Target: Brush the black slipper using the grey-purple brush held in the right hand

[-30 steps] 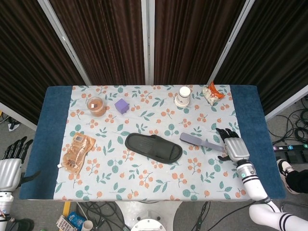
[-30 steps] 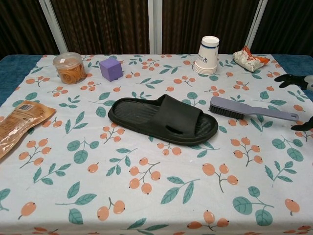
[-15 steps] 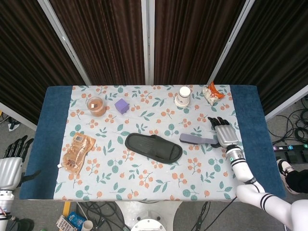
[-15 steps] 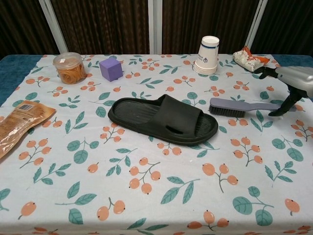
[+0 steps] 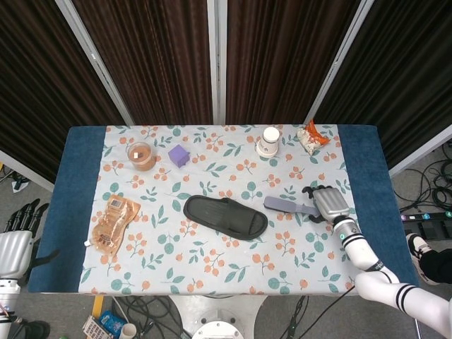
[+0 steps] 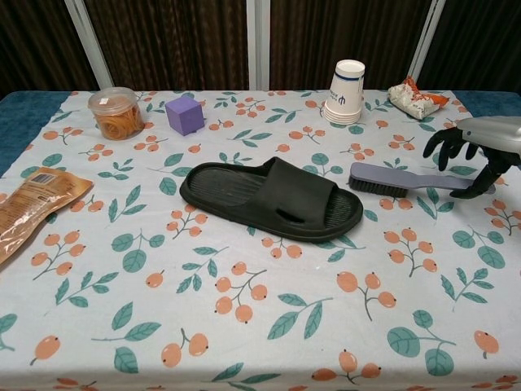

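My right hand curls loosely over the grey-purple brush handle, not clamped; the brush lies on the counter beside the black slipper.

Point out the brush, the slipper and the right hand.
brush [image 6: 379,181]: chest view, on the bristle head.
slipper [image 6: 301,194]: chest view, on the strap over the toe end.
right hand [image 5: 328,205]: head view, on the back of the hand, over the brush handle.
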Tool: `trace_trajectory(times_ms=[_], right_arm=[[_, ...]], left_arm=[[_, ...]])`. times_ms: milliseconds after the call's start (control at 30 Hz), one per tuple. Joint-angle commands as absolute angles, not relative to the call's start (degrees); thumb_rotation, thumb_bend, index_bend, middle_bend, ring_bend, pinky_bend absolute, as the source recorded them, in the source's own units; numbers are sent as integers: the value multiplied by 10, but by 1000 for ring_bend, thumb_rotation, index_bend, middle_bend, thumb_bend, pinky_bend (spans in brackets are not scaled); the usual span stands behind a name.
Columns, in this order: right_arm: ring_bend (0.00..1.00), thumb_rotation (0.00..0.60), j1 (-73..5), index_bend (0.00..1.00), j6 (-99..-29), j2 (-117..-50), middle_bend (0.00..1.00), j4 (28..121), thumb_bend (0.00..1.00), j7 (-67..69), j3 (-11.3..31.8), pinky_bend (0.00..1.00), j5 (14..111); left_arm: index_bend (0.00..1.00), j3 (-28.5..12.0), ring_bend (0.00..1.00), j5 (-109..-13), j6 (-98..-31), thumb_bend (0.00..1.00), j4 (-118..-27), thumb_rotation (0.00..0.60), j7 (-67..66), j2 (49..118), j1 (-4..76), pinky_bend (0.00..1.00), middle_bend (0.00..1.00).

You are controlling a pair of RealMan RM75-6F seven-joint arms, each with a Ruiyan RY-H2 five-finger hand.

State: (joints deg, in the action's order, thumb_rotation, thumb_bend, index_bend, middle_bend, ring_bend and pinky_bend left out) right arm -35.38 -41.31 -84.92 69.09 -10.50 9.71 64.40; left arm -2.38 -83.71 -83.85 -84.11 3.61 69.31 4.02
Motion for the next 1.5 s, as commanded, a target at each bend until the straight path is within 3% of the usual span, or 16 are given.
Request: trace_trajectory(times_ms=[33,533,900,1500], right_arm=[[284,600,-361,316,-398,-851,385,693,175,-118,93,322,618],[408,600,-369,475,-385,-850,466,708,176,-97,86,446,588],[522,600,-382,546,-345,-845,535,704,176,-51,92,599,566],[770,600,-405,731,-323,-856,732,686,186,-30,88,896,547]], left_arm=[[136,-22,24,-838,-840,178,-835,600,42,696,38,110,133],[136,-23,25,-834,-836,178,-837,600,43,695,39,110,133],[136,-23,24,-834,-840,178,-840,600,41,695,36,110,133],[136,-20,24,-839,-853,178,-810,600,62,708,26,110,133]])
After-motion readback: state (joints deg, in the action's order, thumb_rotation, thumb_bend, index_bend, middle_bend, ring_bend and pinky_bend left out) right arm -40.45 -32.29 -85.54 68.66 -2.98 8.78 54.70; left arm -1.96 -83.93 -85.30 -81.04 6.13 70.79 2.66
